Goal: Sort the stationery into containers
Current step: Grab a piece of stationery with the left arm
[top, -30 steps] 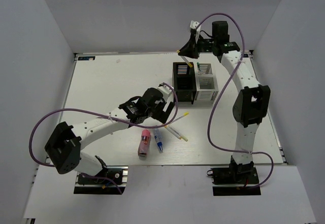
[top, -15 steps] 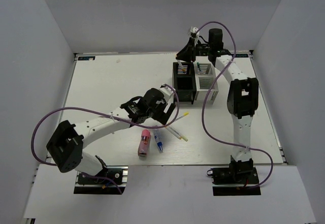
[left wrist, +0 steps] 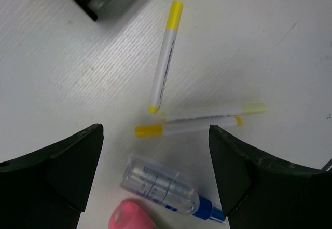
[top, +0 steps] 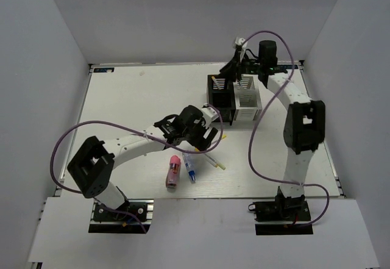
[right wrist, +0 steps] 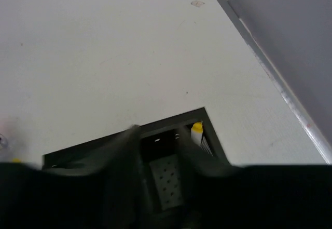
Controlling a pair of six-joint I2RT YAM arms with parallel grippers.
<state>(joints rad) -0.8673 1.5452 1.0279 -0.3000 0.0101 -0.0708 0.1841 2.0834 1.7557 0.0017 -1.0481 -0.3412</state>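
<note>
Three thin yellow-ended pens [left wrist: 165,57] [left wrist: 187,129] [left wrist: 212,112] lie on the table below my left gripper [left wrist: 155,151], which is open and empty just above them. The clear blue-tipped tube [left wrist: 161,186] and the pink tube [left wrist: 132,216] lie between its fingers, nearer the camera. From above, my left gripper [top: 204,136] hovers by the pens [top: 210,159], the pink tube [top: 174,170] and the clear tube [top: 190,170]. My right gripper [top: 234,68] is open over the black organiser [top: 220,98]; a yellow-capped pen [right wrist: 196,133] stands inside it. The white organiser [top: 247,95] stands to its right.
The two organisers stand side by side at the back right of the white table [top: 134,98]. Grey walls close in the back and both sides. A purple cable [top: 256,141] hangs along the right arm and another loops by the left arm.
My right gripper held a pen above the black organiser; the pen now stands in the box and the fingers are apart. My left gripper has shifted right, over the loose pens.
</note>
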